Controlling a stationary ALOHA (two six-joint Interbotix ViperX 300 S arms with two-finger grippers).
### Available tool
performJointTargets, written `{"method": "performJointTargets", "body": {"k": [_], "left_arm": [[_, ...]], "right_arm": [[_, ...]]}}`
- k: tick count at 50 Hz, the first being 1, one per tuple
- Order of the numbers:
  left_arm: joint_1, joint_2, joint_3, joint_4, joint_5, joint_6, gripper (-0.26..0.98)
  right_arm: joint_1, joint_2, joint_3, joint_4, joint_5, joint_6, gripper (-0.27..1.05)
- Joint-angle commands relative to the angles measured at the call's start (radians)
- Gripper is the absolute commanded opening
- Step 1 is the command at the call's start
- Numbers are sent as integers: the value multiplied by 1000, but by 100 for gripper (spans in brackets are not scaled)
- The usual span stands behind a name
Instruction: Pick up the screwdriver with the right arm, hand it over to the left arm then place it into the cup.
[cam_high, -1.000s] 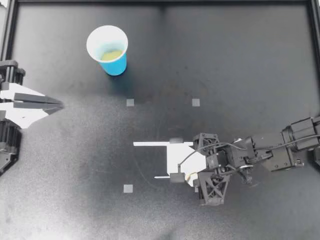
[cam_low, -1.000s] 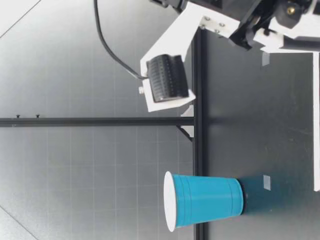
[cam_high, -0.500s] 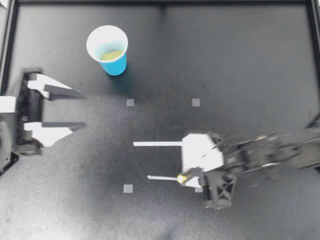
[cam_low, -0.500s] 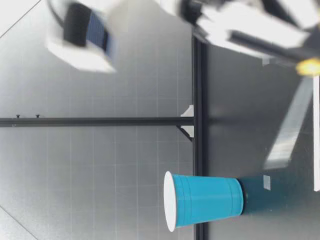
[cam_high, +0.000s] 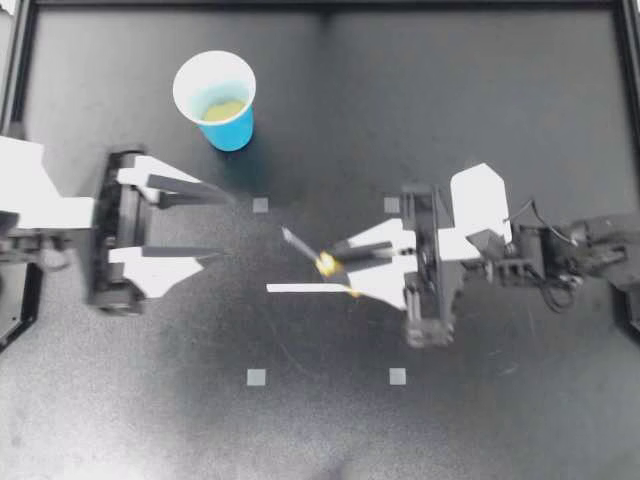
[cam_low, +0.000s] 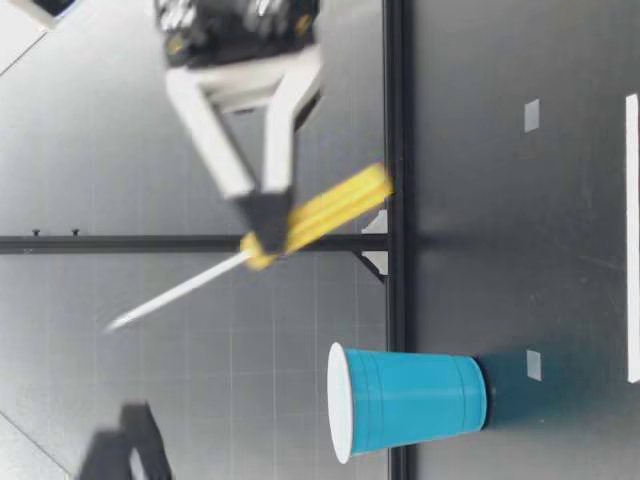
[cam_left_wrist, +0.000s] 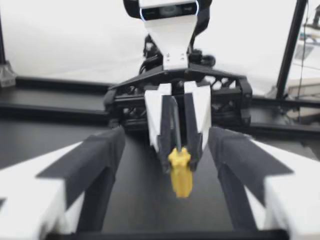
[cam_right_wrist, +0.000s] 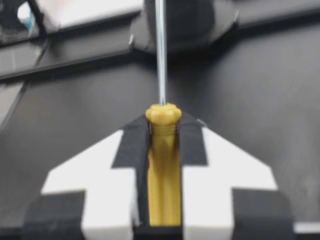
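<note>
My right gripper (cam_high: 338, 262) is shut on the yellow handle of the screwdriver (cam_high: 325, 263), held above the table's middle. The metal shaft points up and toward my left gripper (cam_high: 228, 225), which stands open a short way off with nothing between its fingers. In the low view the screwdriver (cam_low: 318, 217) hangs tilted in my right gripper (cam_low: 265, 215), off to one side of the blue cup (cam_low: 410, 400). The left wrist view shows the screwdriver (cam_left_wrist: 180, 175) ahead, between my open fingers (cam_left_wrist: 90, 162). In the right wrist view the handle (cam_right_wrist: 164, 170) sits clamped between both pads. The cup (cam_high: 232, 130) stands upright at the back left.
A white strip (cam_high: 305, 288) lies on the black table under the right gripper. Small grey square markers (cam_high: 260, 205) (cam_high: 397, 376) dot the middle. A black frame rail (cam_low: 395, 60) borders the table.
My right gripper has lifted the screwdriver off the table and carried it back and left. My left gripper has opened wide and moved right, toward the screwdriver.
</note>
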Motion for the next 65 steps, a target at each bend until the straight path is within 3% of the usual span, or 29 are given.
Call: {"method": "performJointTargets", "body": {"k": [1,26,39,52,59,65], "left_arm": [[2,23,-49,2,-21,2,67],[2,110,-110,28,-110,-8,64],[2,117,-112,38,-121,-38,41],[3,118,-106,38,-126,-43,9],[2,117,-101,38,-127,-48,6],[2,110,-87,38,-126,-44,6]], "right_arm": [[-11,2,-58,0,-15,-21,0],[-37,14,-115,2,-2,-54,0],[-41,28,-133,2,2,-54,0],[-41,23,-140,2,6,-52,0],[-41,17,-138,3,6,-49,3],[-41,14,-132,3,8,-49,19]]}}
